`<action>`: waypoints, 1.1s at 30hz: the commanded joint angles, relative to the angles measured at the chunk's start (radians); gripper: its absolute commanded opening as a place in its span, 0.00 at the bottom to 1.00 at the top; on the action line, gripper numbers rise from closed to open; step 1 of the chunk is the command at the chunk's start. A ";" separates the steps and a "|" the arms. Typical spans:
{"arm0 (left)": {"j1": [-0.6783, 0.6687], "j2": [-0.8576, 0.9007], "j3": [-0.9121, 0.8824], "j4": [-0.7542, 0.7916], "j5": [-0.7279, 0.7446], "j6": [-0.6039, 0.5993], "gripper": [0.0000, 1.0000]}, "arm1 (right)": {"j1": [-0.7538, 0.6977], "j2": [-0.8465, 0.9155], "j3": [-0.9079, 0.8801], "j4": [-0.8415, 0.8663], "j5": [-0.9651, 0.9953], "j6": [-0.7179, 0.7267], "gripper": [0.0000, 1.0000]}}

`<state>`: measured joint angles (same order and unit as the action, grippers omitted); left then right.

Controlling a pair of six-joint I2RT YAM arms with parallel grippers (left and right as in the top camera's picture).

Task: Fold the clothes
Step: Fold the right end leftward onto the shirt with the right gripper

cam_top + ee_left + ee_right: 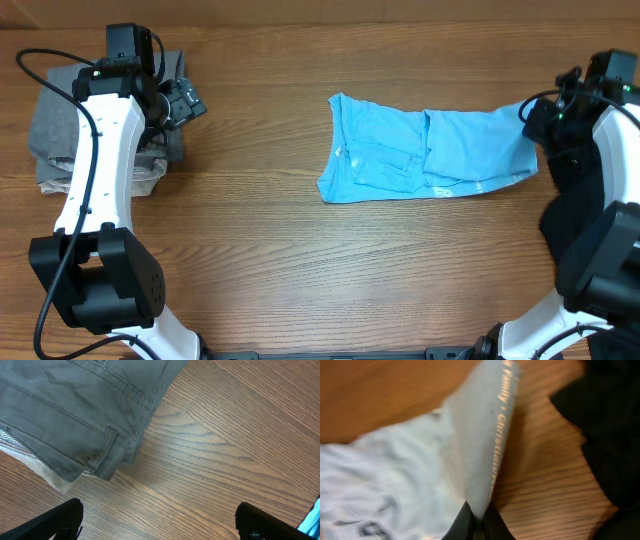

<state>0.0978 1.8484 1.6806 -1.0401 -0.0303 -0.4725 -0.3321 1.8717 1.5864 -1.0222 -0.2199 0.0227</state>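
Right gripper [477, 522] is closed on the light blue T-shirt [420, 155], pinching a raised fold of its edge between the fingertips. Left gripper [157, 520] stands fully open and holds nothing, above bare wood just beside the grey trousers [65, 410].

T-shirt: lies crumpled and partly doubled over near the table's middle, stretched lengthwise toward the right arm. A line of pale lettering [500, 420] runs along the lifted fold; it is blurred and only partly legible.

Black garment [572, 200]: bunched at the table's right edge, partly under the right arm, near the shirt's gripped end.

Surface: brown wood-grain table [260, 250]. The trousers are stacked at the far left on a beige garment [42, 469], well apart from the shirt.
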 commanded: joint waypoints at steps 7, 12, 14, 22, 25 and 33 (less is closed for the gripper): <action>-0.006 -0.025 0.023 0.001 -0.003 -0.011 1.00 | 0.183 -0.089 0.103 -0.062 -0.114 -0.003 0.04; -0.006 -0.025 0.023 0.001 -0.003 -0.011 1.00 | 0.317 -0.108 0.104 -0.060 -0.116 -0.003 0.04; -0.006 -0.025 0.023 0.001 -0.003 -0.011 1.00 | 0.356 -0.107 0.104 -0.060 -0.115 -0.003 0.04; -0.006 -0.025 0.023 0.001 -0.003 -0.011 1.00 | 0.465 -0.107 0.104 -0.020 -0.116 0.044 0.04; -0.006 -0.025 0.023 0.001 -0.003 -0.011 1.00 | 0.501 -0.106 0.104 -0.002 -0.115 0.061 0.04; -0.006 -0.025 0.023 0.001 -0.003 -0.011 1.00 | 0.592 -0.046 0.101 0.024 -0.114 0.060 0.04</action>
<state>0.0978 1.8484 1.6806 -1.0405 -0.0303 -0.4725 0.2264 1.8133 1.6550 -1.0111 -0.3176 0.0750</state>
